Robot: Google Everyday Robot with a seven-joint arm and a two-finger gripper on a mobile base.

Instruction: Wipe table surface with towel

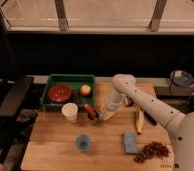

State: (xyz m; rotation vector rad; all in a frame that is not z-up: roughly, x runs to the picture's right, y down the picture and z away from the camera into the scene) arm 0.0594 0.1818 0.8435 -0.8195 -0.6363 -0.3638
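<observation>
My white arm reaches from the lower right over the wooden table. My gripper hangs low over the table's middle, just right of a red oblong object and a white cup. A blue-grey folded pad, which may be the towel, lies flat on the table toward the front right, well apart from the gripper. I see nothing that is clearly a towel in the gripper.
A green tray at the back left holds a red bowl and an apple. A small blue cup stands at the front. A banana and grapes lie on the right. A black chair stands at the left.
</observation>
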